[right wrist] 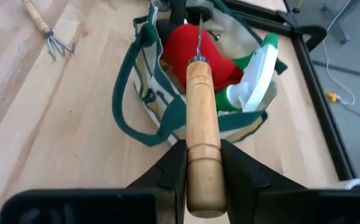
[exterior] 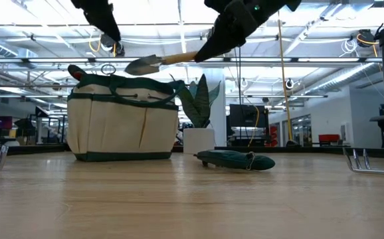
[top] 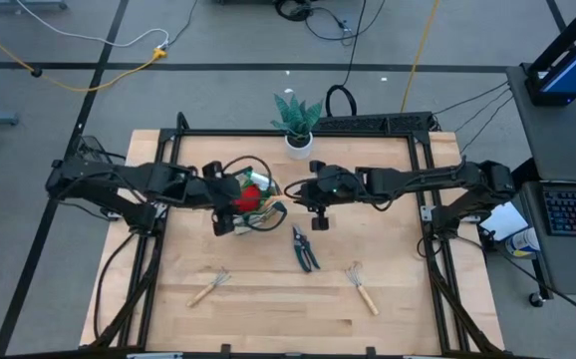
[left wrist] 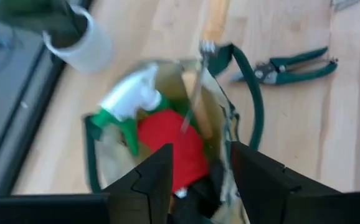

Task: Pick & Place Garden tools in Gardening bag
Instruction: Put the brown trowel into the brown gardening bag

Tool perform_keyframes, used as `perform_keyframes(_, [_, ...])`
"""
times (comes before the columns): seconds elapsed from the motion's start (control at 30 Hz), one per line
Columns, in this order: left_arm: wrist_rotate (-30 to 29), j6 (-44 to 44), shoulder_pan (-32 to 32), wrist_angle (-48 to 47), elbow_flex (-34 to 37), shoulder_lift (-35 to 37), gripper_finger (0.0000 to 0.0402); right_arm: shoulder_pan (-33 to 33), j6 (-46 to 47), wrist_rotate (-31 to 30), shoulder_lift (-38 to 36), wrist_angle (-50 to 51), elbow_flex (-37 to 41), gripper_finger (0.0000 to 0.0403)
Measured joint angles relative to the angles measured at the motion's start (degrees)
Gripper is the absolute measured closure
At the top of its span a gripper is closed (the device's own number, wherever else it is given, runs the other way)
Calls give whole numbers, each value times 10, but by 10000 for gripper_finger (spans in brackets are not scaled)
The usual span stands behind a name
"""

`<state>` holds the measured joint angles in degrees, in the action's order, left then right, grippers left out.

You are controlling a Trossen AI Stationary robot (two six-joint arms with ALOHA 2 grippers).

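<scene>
At the left of centre in the overhead picture my left gripper [top: 224, 221] hovers above the gardening bag [top: 258, 206], its fingers [left wrist: 157, 180] spread a moderate way with nothing between them. Inside the bag I can already see the green spray bottle [left wrist: 132, 98] and the red glove [left wrist: 167, 144], so part of the job looks done. Just right of the bag, my right gripper [top: 320, 220] hangs over the middle of the frame, clamped on the wooden handle of a trowel [right wrist: 200, 118], whose metal blade points level toward the bag's mouth, above its rim in the low view; I judge this tool is about to go in but is not in yet. Still left on the table are a wooden-handled rake [top: 211, 285] at the lower left, the pruning shears [top: 304, 249] at lower centre, and a second rake [top: 361, 286] lower right of them, so roughly half the work remains as far as I can tell. The surface is a pale wooden tabletop [top: 268, 319] in a dark metal frame, with a potted plant [top: 297, 120] at its top edge, apart from the bag. Beyond lies a grey floor with yellow cables, a desk with a keyboard [top: 573, 211] at the far right, and a bright open workshop hall behind.
</scene>
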<state>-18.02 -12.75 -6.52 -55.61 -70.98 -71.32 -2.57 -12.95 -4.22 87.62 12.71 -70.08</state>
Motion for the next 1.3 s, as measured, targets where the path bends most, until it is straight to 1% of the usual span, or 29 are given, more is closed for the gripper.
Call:
perform_keyframes(0.23, [1, -88, -9, -55, 0, -57, 236, 0, 3, -1, 0, 26, 1, 338])
perform_keyframes(0.37, [1, -85, -27, -64, 0, -83, 236, -1, 3, -2, 0, 26, 1, 338])
perform_keyframes(0.67, [0, -84, -64, -27, 0, -126, 236, -12, 3, -1, 0, 38, 1, 337])
perform_keyframes(0.8, [-1, -82, -68, 2, 0, -138, 236, -13, 2, -2, 0, 51, 1, 340])
perform_keyframes(0.9, [-1, -93, -67, 2, 0, -140, 236, -13, 2, -2, 0, 61, 1, 340])
perform_keyframes(1.13, [-2, -154, -69, -49, 0, -132, 236, -15, -8, -1, 0, 69, 1, 340])
perform_keyframes(1.2, [-13, -135, -71, -52, 0, -133, 236, -16, -24, -2, 0, 69, 1, 340])
perform_keyframes(1.3, [-44, -91, -70, -24, 0, -134, 236, -18, -47, -1, 0, 65, 1, 338])
